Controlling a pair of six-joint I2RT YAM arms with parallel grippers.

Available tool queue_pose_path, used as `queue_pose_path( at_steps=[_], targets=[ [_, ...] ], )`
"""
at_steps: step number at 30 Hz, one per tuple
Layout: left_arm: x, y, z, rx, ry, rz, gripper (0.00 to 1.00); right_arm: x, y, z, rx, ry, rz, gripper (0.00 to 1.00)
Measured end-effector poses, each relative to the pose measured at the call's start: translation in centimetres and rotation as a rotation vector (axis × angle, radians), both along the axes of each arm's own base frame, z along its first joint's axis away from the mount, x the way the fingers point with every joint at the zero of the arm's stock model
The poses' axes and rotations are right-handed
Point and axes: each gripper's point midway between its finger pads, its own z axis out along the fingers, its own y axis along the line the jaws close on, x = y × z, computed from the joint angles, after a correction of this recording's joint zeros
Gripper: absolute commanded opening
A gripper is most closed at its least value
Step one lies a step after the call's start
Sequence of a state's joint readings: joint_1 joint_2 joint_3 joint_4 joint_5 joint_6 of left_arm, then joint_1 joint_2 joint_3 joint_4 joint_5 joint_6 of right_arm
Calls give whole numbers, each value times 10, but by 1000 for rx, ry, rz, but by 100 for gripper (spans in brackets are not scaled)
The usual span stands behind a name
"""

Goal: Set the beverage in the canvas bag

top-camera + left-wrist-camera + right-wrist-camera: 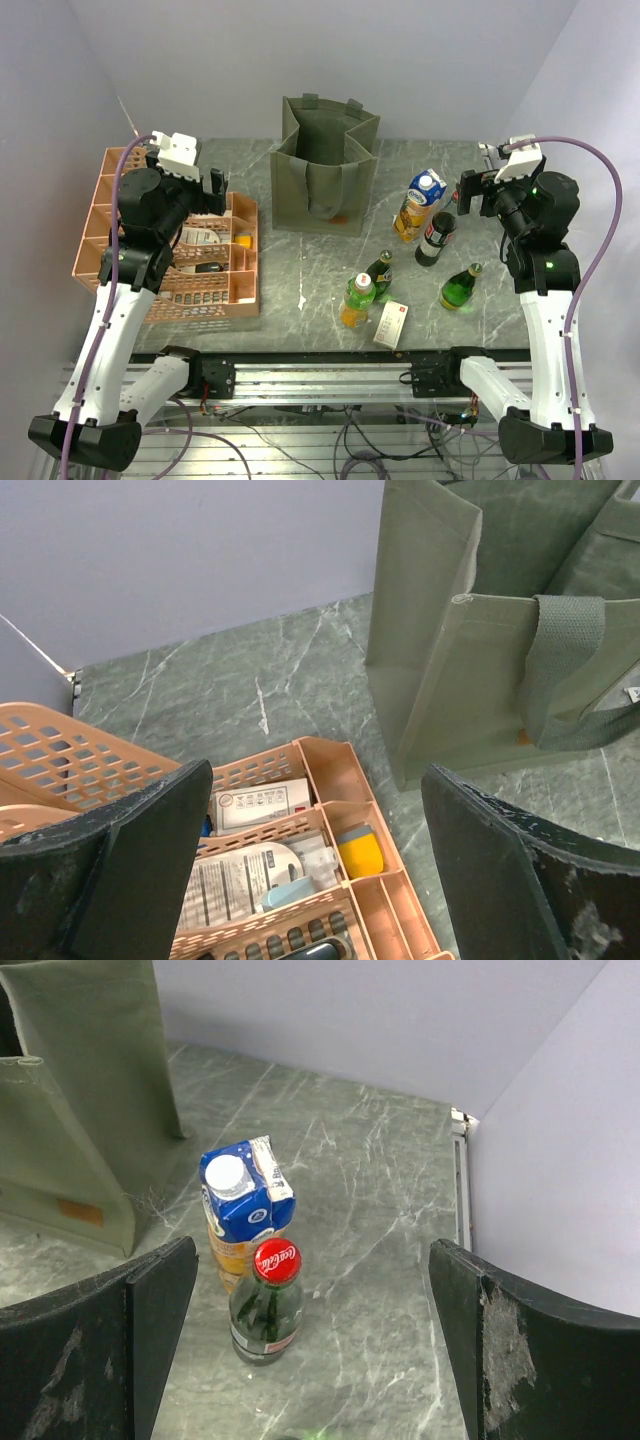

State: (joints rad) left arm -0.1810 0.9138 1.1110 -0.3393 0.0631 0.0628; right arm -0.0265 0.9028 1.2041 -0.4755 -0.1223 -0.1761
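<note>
The olive canvas bag [322,165] stands open-mouthed at the back of the table [300,270]. Left of it is a pink crate [170,245], with the left gripper [212,190] above its far corner. To the bag's right a juice carton [420,203] and a cola bottle [435,237] stand side by side near the right gripper [466,192]. Closer to the arms are a green bottle [377,272], a second green bottle [460,288], an orange drink [357,300] and a small box [391,324].

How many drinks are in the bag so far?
None in the bag that I can see. The carton, cola bottle and three other bottles are all on the table. The left gripper and right gripper are open and empty. Every drink is left to pack.
</note>
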Motion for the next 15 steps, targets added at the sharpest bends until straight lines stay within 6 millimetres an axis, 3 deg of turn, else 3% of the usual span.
queue_pose_path(
  at_steps=[15],
  targets=[
    [6,-6,-8,0,17,-28,96,2,3,-5,1,15,20,100]
  ],
)
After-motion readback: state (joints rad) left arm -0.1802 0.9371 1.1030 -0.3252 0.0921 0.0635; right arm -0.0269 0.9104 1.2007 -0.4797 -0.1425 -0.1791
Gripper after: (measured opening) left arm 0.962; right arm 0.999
